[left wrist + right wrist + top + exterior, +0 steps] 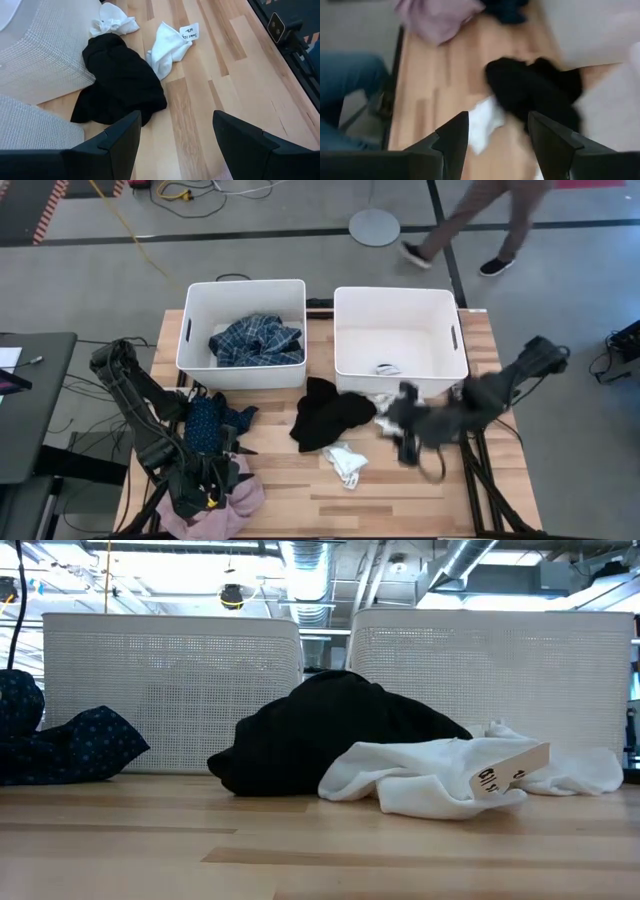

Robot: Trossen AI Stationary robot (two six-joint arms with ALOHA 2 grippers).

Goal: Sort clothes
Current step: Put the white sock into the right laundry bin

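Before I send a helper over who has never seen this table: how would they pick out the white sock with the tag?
Start at the two white bins along the table's far edge. In front of the gap between them lies the black garment. The white sock lies beside it on the bare wood, toward the near edge; unlike the other white piece by the right bin, it carries a paper tag.

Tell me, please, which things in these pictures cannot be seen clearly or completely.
- Small item in the right bin: too small in the high view to identify.
- Right gripper: motion-blurred in the high view.
- Pink garment: partly covered by the left gripper and cut off by the picture's edge.
- Tag print on the white sock: too small to read.
- Bin contents: hidden behind the bin walls in the low view.
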